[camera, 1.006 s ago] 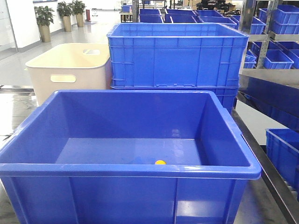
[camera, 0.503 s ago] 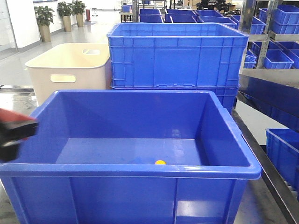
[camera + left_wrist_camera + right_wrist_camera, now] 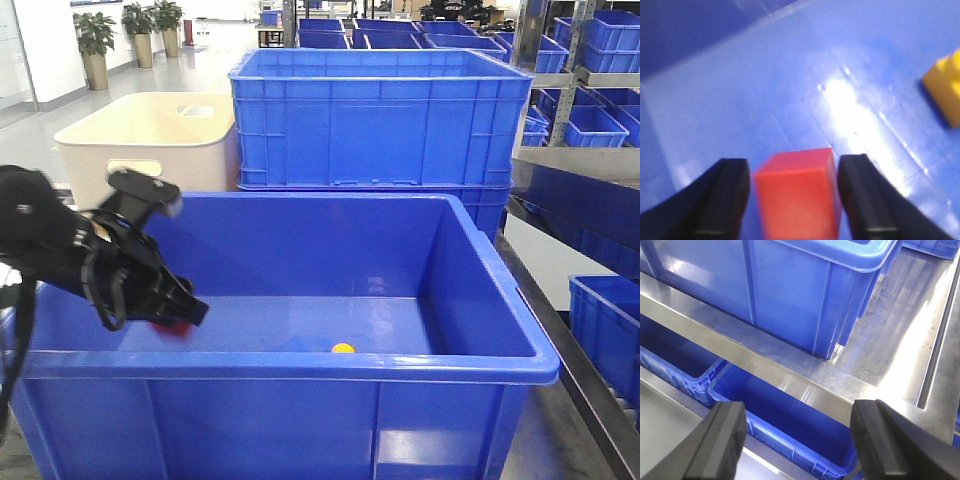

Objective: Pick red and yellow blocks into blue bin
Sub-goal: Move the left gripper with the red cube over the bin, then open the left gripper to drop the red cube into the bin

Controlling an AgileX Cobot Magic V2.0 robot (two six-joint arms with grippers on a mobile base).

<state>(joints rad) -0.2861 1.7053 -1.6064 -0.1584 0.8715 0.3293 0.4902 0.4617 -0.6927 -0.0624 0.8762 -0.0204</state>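
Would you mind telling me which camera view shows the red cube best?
The left wrist view: the red cube fills the space between the left gripper's fingers. The front view shows only a red sliver under the gripper; the right wrist view shows none.

Red cube (image 3: 797, 192), yellow brick (image 3: 946, 85), blue bin (image 3: 300, 365), cream tub (image 3: 150, 140).

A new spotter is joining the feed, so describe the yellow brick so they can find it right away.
Find the big smooth-walled blue bin nearest the camera, in front of the cream tub and the ribbed blue crate. On its floor, near the front wall, lies the yellow brick. It is the only yellow thing there; the red cube sits between the left hand's fingers.
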